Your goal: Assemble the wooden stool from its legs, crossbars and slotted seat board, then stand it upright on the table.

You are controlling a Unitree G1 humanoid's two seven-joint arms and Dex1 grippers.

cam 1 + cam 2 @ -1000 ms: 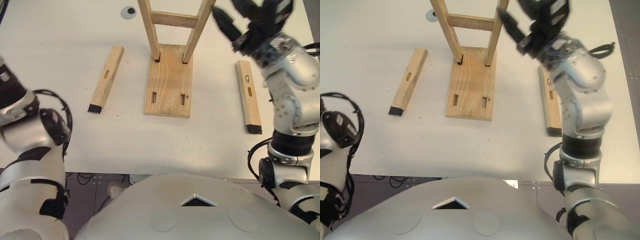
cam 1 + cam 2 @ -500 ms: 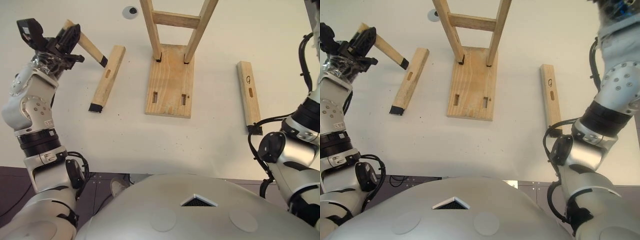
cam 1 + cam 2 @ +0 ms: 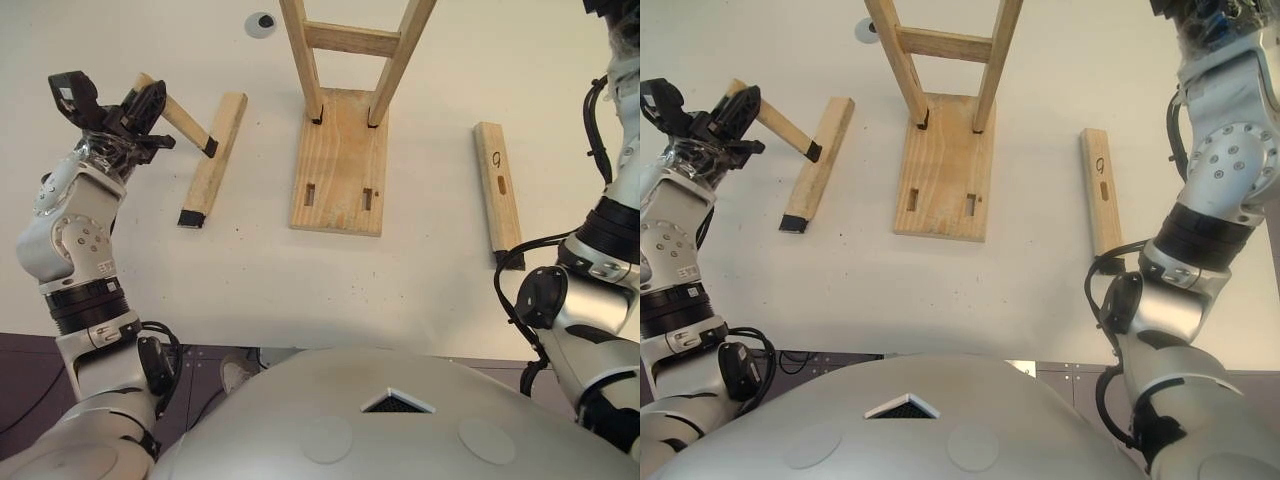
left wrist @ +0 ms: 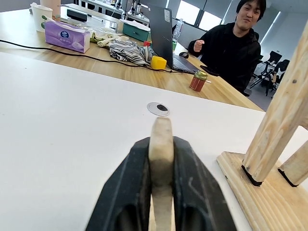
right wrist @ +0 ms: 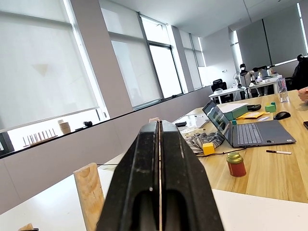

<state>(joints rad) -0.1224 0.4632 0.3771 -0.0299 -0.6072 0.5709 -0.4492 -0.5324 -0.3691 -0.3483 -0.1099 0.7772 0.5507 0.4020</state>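
A laptop (image 4: 161, 29), a tissue pack (image 4: 67, 36), a yellow block (image 4: 158, 62) and a small red jar (image 4: 197, 82) sit on the far desk (image 4: 19, 29).

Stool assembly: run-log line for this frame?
left gripper: shut on wooden bar | right gripper: shut, empty | seat board: two legs fitted, two slots open

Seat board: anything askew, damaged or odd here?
Nothing stands out. The seat board lies flat, with two standing legs and a crossbar in its far slots and its near slots empty. The left loose leg and right loose leg lie flat. The left gripper holds a tilted wooden bar.
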